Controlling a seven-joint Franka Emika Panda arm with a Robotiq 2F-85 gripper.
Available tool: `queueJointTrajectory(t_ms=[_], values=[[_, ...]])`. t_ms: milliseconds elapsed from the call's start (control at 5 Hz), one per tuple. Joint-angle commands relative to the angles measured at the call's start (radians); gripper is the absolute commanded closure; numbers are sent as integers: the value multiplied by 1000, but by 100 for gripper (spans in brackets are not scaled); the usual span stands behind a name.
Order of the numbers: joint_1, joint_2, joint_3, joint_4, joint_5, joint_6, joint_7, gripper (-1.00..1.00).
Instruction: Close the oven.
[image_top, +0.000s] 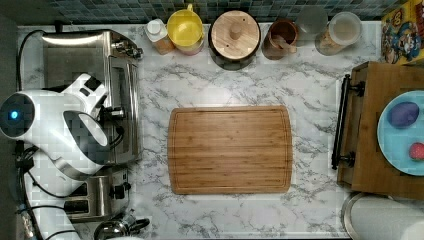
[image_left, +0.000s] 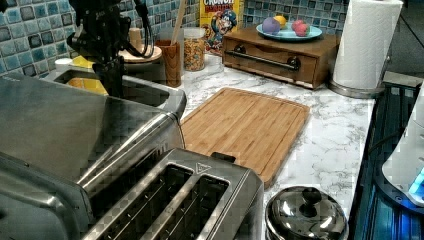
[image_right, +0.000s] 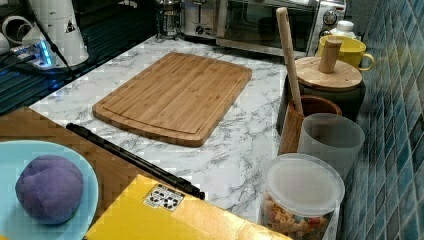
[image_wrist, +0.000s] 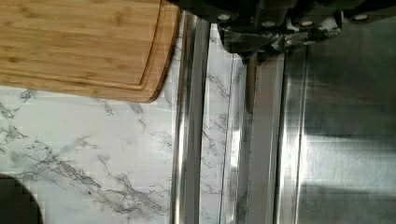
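Sitting at the top view's left edge of the white marbled countertop (image_top: 240, 80) – the large boxy brushed stainless-steel toaster oven (image_top: 75, 62), with its steel bar handle (image_top: 135, 115) facing the rectangular bamboo cutting board (image_top: 230, 150) lying at mid-counter. Hanging over the oven's front top edge, the black gripper (image_top: 115, 113) of the white robot arm (image_top: 55, 130), reaching down just behind the handle in the wrist view; its fingers nearly closed. Showing in the right view at the far end of the counter, the oven's glass door (image_right: 260, 22) standing about upright, though whether fully shut cannot be told. Standing just beside the oven, the smaller two-slot steel toaster (image_left: 185, 200), with the cutting board near both and touching neither.
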Motion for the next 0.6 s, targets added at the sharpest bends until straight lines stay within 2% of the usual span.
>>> queueJointTrajectory(t_ms=[200, 600], values=[[-37, -164, -27, 73, 16, -21, 59, 100], [-30, -164, -34, 73, 17, -21, 58, 100]])
